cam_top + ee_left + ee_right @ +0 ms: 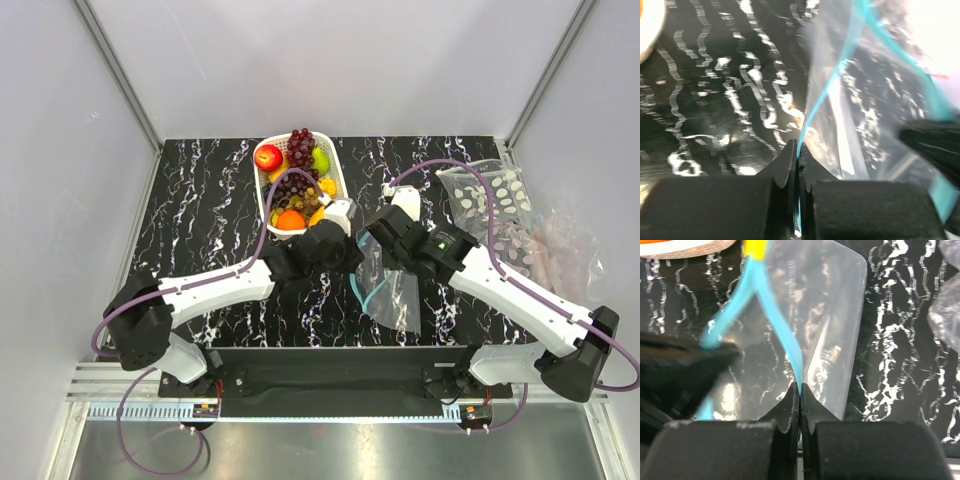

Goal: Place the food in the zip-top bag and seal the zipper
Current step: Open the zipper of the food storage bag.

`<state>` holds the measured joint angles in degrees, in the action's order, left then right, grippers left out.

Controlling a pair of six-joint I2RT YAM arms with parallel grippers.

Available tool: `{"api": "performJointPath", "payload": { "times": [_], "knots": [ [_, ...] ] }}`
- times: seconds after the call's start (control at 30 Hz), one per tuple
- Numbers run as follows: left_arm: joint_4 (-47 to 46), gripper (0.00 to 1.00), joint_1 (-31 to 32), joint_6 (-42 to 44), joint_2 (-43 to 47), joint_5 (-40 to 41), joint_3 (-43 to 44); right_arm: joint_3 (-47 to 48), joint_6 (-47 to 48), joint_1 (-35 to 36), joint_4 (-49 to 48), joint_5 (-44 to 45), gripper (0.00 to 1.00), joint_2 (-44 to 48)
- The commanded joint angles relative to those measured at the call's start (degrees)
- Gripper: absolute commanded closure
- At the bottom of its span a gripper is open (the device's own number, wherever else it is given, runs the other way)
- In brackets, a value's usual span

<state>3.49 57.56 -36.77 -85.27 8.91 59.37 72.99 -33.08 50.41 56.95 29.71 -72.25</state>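
The food lies in a white slotted basket (262, 195): a red apple (268, 157), a green fruit (320, 160), purple grapes (300, 142) and orange pieces. The clear zip-top bag (392, 292) hangs between the arms in front of the basket, its mouth parted. My left gripper (350, 254) is shut on one side of the teal zipper (812, 110), as the left wrist view (799, 152) shows. My right gripper (374, 240) is shut on the other zipper strip (782, 335), pinched at the tips (800, 390). The bag (832, 315) looks empty.
A clear bag patterned with white ovals (495, 195) lies at the back right, with crumpled plastic (560, 250) beside it. The black marbled table (200, 220) is walled by grey panels. The left gripper's dark body (680, 365) shows in the right wrist view.
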Motion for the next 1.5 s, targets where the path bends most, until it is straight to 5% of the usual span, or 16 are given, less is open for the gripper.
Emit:
{"api": "performJointPath", "payload": {
  "times": [0.0, 0.33, 0.73, 1.1, 1.37, 1.47],
  "knots": [
    [0.3, 1.00, -2.6, -0.7, 1.2, 0.0, -0.9, 1.4, -0.8, -0.3, 2.2, 4.1, 1.00, -0.3],
    [6.7, 1.00, -2.9, 1.9, 3.3, 4.3, 0.0, 0.0, 0.6, -0.5, -1.2, 3.7, 1.00, -1.9],
    [4.0, 1.00, -3.1, 3.2, -0.4, 7.0, -2.1, -0.5, -0.2, -1.0, -1.3, 4.9, 1.00, -4.2],
    [3.2, 0.99, -8.3, 2.5, -4.5, 1.1, 0.0, -2.2, 3.8, -5.0, -9.4, 0.5, 1.00, -6.4],
    [4.7, 0.54, -9.7, 4.8, -4.0, -1.3, 2.8, 0.0, 5.1, -7.1, -10.7, 0.1, 1.00, -10.4],
    [5.9, 0.46, -11.9, 4.7, -2.7, -4.5, 3.0, -0.1, 5.6, -7.9, -11.6, -0.8, 1.00, -11.1]
  ]
}}
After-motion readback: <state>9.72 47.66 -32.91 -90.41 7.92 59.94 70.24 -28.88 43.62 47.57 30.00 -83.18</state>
